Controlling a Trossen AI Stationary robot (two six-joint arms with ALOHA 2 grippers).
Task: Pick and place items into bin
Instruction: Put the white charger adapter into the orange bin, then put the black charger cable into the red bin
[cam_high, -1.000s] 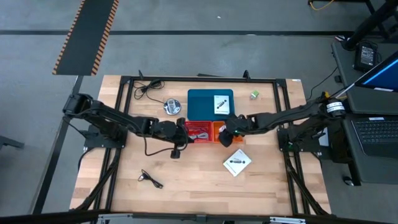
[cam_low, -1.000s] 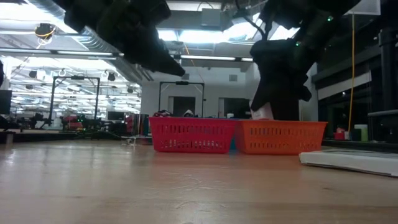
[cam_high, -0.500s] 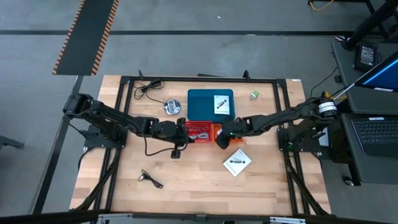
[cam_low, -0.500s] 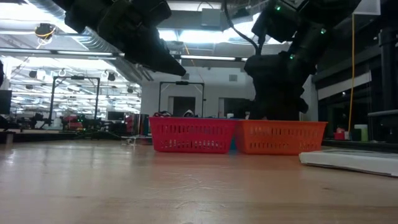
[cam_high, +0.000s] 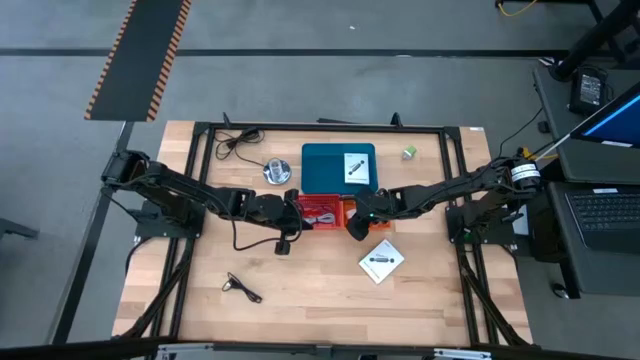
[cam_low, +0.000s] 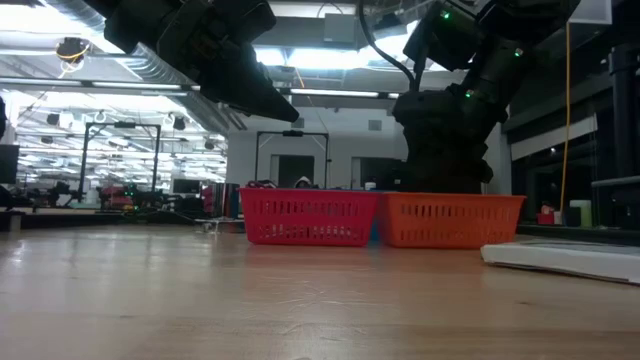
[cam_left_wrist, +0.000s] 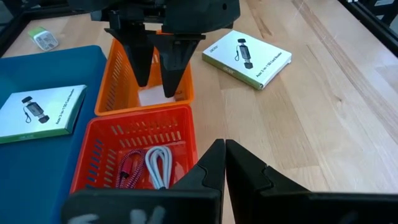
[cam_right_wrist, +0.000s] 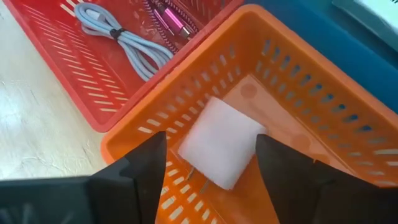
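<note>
R gripper (cam_right_wrist: 208, 165) jaws wide over orange plastic basket (cam_right_wrist: 323, 118), small white block (cam_right_wrist: 219, 142) just dropped inside; L gripper (cam_left_wrist: 224, 163) shut, empty; nxt: lift out, go for white pen-print card (cam_high: 380, 261) near-right

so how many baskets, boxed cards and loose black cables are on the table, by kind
baskets: 2, a red basket and an orange basket
white boxed cards: 2, one on the blue tray, one on bare wood
loose black cables: 2, far and near
total: 6
</note>
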